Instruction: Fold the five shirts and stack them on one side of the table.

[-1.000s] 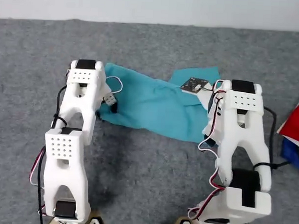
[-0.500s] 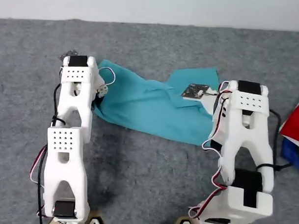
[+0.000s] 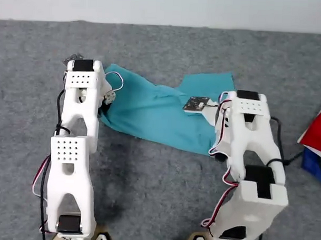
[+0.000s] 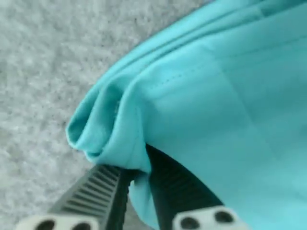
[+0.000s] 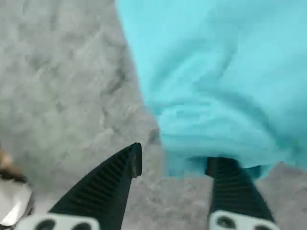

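A teal shirt [image 3: 155,114] lies crumpled across the middle of the grey table, stretched from left to right. My left gripper [image 4: 136,179] is shut on a bunched fold at the shirt's left edge [image 4: 216,96], where the left arm [image 3: 82,96] ends in the high view. The right arm [image 3: 245,123] leans over the shirt's right end. My right gripper [image 5: 180,165] is open low over the table, straddling the hem of the shirt [image 5: 206,72]. One fingertip [image 5: 223,170] is tucked under the cloth and the other [image 5: 129,160] stands on the bare table side.
A red shirt [image 3: 317,131] and a blue one [image 3: 313,163] lie at the right edge of the table. The grey felt surface [image 3: 163,183] stretches in front of the teal shirt between the arms, and a white wall edge runs along the back.
The left arm first moved a little back and to the left, then closed its gripper on the shirt's left edge and held still. The right arm has come down onto the shirt's right end.
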Tool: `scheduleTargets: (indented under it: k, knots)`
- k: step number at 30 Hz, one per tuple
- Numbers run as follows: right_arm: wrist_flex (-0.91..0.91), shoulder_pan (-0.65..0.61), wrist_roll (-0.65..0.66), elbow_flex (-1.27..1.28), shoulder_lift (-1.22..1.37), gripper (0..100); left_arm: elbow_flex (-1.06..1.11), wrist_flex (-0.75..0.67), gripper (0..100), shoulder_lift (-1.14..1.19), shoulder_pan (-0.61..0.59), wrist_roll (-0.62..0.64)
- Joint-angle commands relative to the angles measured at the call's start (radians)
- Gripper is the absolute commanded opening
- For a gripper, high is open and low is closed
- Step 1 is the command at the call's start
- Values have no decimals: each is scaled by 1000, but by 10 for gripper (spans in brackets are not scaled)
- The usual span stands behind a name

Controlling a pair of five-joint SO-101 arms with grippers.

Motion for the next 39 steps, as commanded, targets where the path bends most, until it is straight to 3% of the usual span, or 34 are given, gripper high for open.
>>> scheduleTargets:
  k: [1, 2, 8, 16, 29, 34, 39]
  knots:
    - [-31, -22, -15, -37, 7, 37, -31, 28, 13, -6, -20, -14]
    - [-31, -22, -15, -37, 12, 0, -31, 28, 13, -6, -21, -14]
    - [-22, 2, -11, -37, 19, 12, -31, 28, 13, -6, -20, -14]
    - [159, 21, 98, -40, 18, 9, -4, 31, 12, -38, -25, -49]
    - [349, 217, 275, -40, 16, 9, 599, 28, 12, -399, -86, -236]
    - [352, 292, 311, -15, 16, 9, 771, 28, 12, -474, -150, -250]
    - [349, 283, 316, -3, -18, 20, 828, 28, 15, -491, -163, -276]
